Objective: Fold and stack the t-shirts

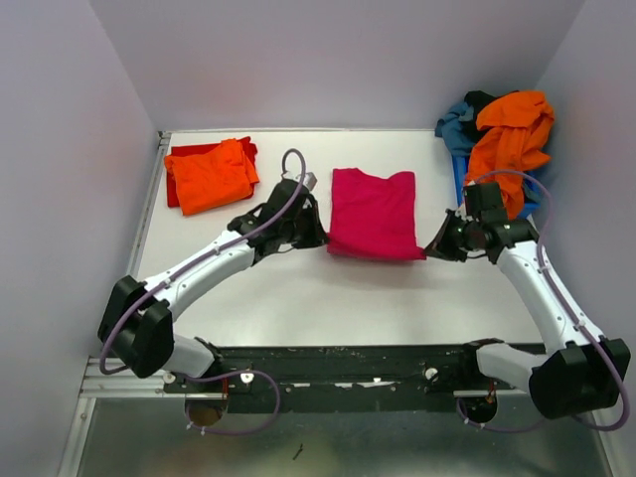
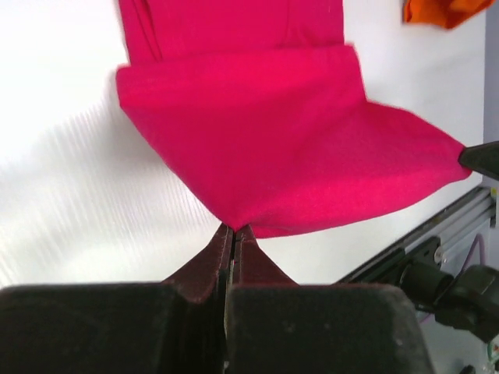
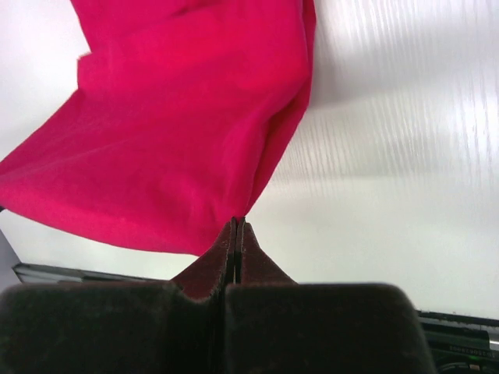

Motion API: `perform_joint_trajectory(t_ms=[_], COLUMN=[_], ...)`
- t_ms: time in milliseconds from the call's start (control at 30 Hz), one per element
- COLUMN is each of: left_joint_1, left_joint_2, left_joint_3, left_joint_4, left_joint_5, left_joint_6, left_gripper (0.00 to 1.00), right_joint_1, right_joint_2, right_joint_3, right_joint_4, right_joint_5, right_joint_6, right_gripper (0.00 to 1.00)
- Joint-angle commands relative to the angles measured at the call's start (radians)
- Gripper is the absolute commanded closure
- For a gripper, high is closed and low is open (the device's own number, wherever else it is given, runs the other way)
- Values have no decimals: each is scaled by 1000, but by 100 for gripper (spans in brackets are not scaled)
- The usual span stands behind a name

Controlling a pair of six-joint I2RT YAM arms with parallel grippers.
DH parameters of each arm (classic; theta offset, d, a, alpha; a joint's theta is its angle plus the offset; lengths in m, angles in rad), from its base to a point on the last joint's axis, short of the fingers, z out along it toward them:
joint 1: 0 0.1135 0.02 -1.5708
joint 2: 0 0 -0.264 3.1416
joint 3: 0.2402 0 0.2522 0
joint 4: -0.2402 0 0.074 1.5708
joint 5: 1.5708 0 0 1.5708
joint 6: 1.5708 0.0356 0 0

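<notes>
A magenta-pink t-shirt (image 1: 373, 212) lies partly folded in the middle of the table, its near edge lifted between both arms. My left gripper (image 1: 320, 238) is shut on its near left corner, and the pinched cloth (image 2: 265, 148) shows right at the left gripper's tips (image 2: 234, 229). My right gripper (image 1: 430, 248) is shut on the near right corner; the pink cloth (image 3: 164, 132) hangs from that gripper's tips (image 3: 239, 221). A folded orange t-shirt (image 1: 211, 175) rests on a folded red one (image 1: 248, 148) at the back left.
At the back right a blue bin (image 1: 460, 174) holds a heap of t-shirts: orange (image 1: 512, 139), teal-blue (image 1: 457, 124) and black (image 1: 481, 98). White walls close the table on three sides. A black rail (image 1: 348, 363) runs along the near edge.
</notes>
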Motion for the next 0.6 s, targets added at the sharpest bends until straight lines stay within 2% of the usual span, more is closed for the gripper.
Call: perform_joint_trajectory(t_ms=[0, 333, 567], left_joint_1=[86, 172, 203], left_joint_2=[64, 386, 535], left_joint_3=[125, 465, 660], left_joint_4=[-77, -72, -87], left_joint_5=[47, 143, 152], left_joint_6=[101, 137, 127], left_gripper=[100, 100, 100], right_joint_1=[-6, -32, -81], right_joint_2=[125, 432, 573], right_joint_3=[131, 456, 614], right_joint_4=[-35, -41, -52], right_joint_5=[49, 90, 110], right_joint_6=[9, 21, 13], right_gripper=[99, 99, 99])
